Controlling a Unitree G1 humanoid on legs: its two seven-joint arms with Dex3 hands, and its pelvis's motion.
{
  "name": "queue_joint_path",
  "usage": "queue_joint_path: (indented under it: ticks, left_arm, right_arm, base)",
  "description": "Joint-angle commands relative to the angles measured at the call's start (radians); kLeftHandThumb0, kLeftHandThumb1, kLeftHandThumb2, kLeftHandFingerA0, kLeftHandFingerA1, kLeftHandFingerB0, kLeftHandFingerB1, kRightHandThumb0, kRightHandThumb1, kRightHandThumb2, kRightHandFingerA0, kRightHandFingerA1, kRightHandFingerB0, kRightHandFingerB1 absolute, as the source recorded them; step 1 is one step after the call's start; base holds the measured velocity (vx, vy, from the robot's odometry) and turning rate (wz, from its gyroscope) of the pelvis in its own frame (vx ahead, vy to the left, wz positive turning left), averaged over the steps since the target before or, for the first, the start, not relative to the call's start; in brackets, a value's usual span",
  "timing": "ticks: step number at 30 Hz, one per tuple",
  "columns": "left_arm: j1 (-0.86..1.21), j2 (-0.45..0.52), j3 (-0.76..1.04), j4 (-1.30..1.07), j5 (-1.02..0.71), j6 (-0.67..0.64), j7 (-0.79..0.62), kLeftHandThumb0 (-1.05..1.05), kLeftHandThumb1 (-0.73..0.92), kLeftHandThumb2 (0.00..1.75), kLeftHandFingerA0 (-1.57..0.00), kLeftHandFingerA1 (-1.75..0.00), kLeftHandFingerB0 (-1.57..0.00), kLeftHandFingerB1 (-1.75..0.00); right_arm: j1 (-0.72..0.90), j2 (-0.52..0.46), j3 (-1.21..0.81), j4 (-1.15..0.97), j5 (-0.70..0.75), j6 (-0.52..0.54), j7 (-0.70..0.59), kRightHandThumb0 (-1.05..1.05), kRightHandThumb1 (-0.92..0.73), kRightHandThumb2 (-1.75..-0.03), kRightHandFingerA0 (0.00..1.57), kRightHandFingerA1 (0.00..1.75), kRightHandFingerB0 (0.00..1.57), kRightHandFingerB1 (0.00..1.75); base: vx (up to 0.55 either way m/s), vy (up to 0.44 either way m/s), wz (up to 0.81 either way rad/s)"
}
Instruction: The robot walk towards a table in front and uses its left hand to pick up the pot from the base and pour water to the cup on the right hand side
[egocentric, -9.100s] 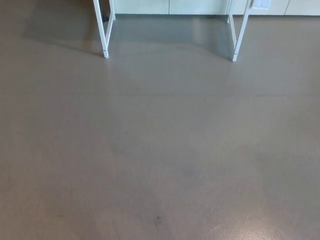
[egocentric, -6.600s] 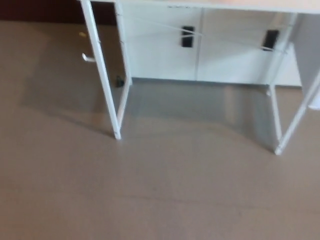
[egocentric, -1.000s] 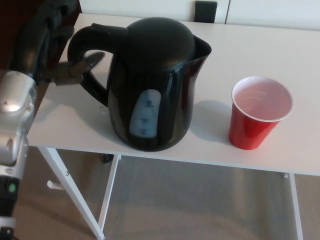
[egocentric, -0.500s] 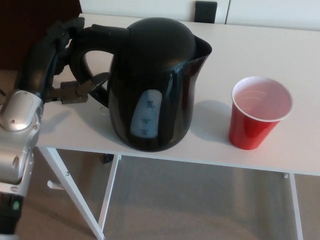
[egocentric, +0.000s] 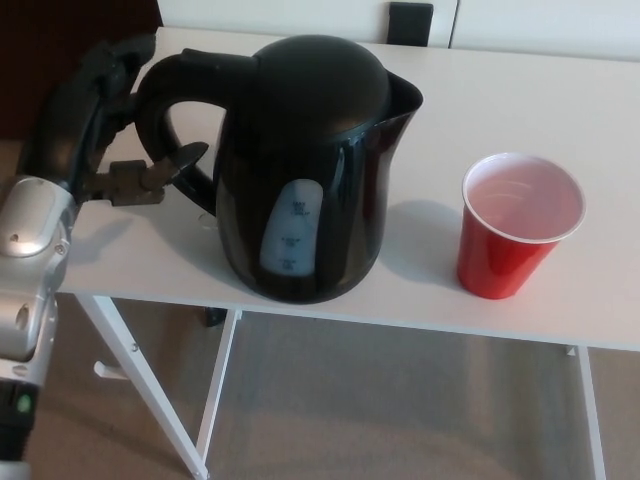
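Table (egocentric: 560, 110) (white, over grey floor (egocentric: 400, 400)) bears pot (egocentric: 310, 160) and cup (egocentric: 520, 225); left hand (egocentric: 105, 120) spread, ungrasping.

You see the black electric kettle (egocentric: 305, 165) upright on the white table, lid closed, handle pointing left. The red plastic cup (egocentric: 520, 225) stands upright, apart, to its right.

White table (egocentric: 520, 90) with black pot (egocentric: 310, 170) and red cup (egocentric: 515, 235).

Left robot hand (egocentric: 105, 125), fingers spread apart
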Motion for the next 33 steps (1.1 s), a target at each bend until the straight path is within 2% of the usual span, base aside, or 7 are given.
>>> queue_joint_path:
  ticks: [1,3,7,15,24,33]
  left_arm:
    - [-0.023,0.033,0.015,0.041,0.036,-0.014,0.006,-0.59,0.43,0.69,-0.25,-0.41,-0.13,-0.35]
    - [-0.051,0.040,0.014,0.092,0.059,-0.028,0.026,-0.57,0.43,0.69,-0.27,-0.41,-0.15,-0.35]
    - [-0.104,0.045,0.012,0.159,0.079,-0.022,0.044,-0.55,0.42,0.68,-0.29,-0.42,-0.17,-0.36]
    - [-0.158,0.031,-0.007,0.245,0.102,-0.051,0.057,-0.56,0.42,0.68,-0.29,-0.42,-0.19,-0.36]
    - [-0.191,-0.019,-0.068,0.279,0.136,-0.065,0.069,-0.53,0.41,0.66,-0.29,-0.42,-0.20,-0.36]
    - [-0.186,-0.076,-0.101,0.261,0.146,-0.064,0.074,-0.52,0.41,0.66,-0.30,-0.43,-0.21,-0.37]
  right_arm:
    - [0.001,-0.014,0.000,-0.016,-0.010,0.016,-0.006,-0.13,-0.38,-0.84,0.37,0.58,0.21,0.51]
    - [-0.005,-0.012,-0.003,0.010,-0.010,-0.009,-0.004,-0.13,-0.38,-0.84,0.38,0.59,0.21,0.51]
    - [-0.001,-0.008,0.006,-0.030,-0.015,0.035,-0.009,-0.13,-0.38,-0.84,0.37,0.58,0.20,0.50]
    - [-0.034,-0.007,-0.008,0.025,0.002,0.017,0.007,-0.10,-0.38,-0.84,0.37,0.59,0.19,0.50]
    - [-0.084,-0.015,-0.020,0.132,0.008,-0.093,0.048,-0.09,-0.36,-0.84,0.44,0.64,0.23,0.53]
    - [-0.091,-0.027,-0.013,0.145,0.000,-0.123,0.062,-0.11,-0.36,-0.84,0.42,0.62,0.21,0.52]
  base:
    - [0.00,0.000,0.00]
    - [0.00,0.000,0.00]
    - [0.00,0.000,0.00]
    - [0.00,0.000,0.00]
    - [0.00,0.000,0.00]
    - [0.00,0.000,0.00]
